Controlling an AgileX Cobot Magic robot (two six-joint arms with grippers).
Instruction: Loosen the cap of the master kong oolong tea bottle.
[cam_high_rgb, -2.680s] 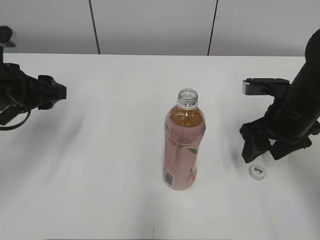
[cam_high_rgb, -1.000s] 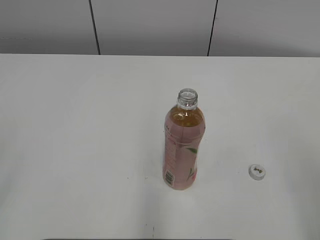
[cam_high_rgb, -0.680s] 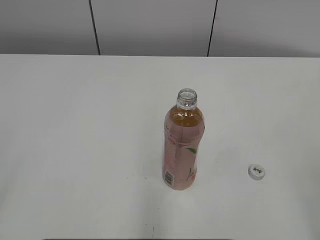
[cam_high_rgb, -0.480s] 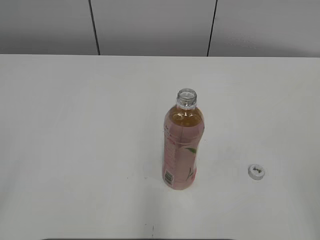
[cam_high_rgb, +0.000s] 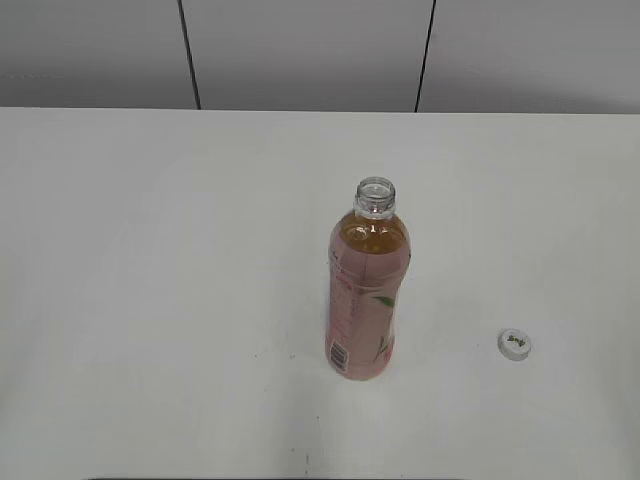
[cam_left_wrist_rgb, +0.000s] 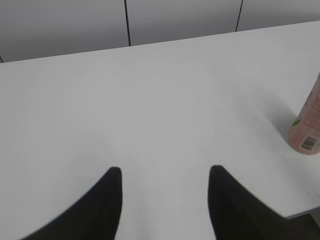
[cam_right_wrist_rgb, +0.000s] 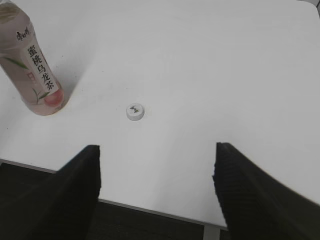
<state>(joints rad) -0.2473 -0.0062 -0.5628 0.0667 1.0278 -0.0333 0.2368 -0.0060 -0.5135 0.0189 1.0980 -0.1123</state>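
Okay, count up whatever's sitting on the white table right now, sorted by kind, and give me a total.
Bottles: 1, the tea bottle, standing upright with its neck open.
Caps: 1, the white cap, lying apart from the bottle on the table.
Total: 2

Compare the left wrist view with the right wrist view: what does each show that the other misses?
Only the left wrist view shows the grey back wall and the bottle's barcode, with the left tool open and empty. Only the right wrist view shows the cap lying on the table, apart from the bottle, and the open right tool. Both show the bottle standing on the white table.
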